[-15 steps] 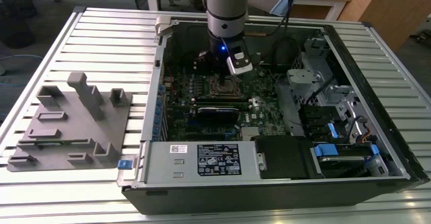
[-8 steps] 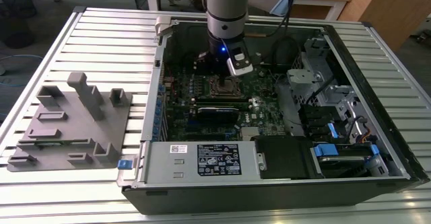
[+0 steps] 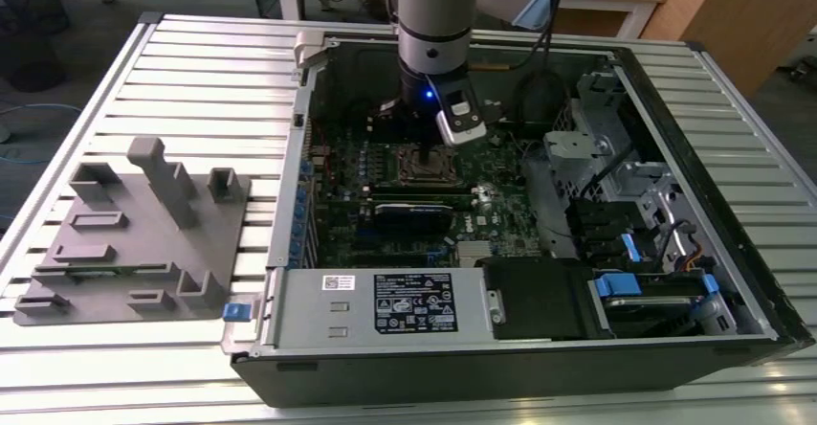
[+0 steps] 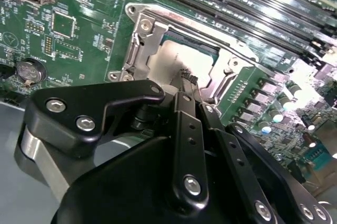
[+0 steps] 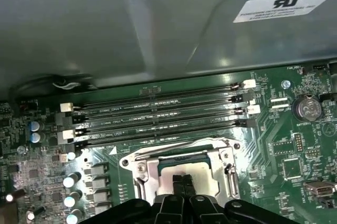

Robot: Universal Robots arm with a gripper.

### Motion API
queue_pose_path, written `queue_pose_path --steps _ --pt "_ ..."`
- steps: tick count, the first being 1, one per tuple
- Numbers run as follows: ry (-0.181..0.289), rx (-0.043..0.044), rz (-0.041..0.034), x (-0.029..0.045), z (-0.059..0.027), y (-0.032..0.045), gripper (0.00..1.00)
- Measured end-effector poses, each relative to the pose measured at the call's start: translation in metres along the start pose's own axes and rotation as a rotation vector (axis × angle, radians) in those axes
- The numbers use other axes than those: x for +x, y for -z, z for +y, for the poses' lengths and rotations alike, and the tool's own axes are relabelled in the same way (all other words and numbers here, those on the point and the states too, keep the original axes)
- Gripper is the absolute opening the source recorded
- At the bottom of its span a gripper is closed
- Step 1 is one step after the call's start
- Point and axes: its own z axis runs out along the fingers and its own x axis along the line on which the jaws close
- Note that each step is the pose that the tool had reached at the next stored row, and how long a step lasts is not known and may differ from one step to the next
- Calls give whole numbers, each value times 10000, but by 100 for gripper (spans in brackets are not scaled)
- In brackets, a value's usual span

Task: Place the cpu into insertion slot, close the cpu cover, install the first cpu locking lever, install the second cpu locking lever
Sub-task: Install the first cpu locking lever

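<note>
Ribbed metal tabletop is seen under one open computer case. One grey moulded fixture lies aside. Four long black memory slots are counted. One gripper, fingers pressed together, is set on one dull silver cpu, seated within one silver-rimmed insertion slot directly beneath the fingertips.
</note>
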Motion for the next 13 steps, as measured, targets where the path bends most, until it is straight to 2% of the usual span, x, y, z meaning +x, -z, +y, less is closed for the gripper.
queue_pose_path --steps 4,10,13 --pt "93 -1 22 -12 2 6 11" --pt "152 -7 30 -18 12 116 11" --pt "197 -12 33 -19 13 120 11"
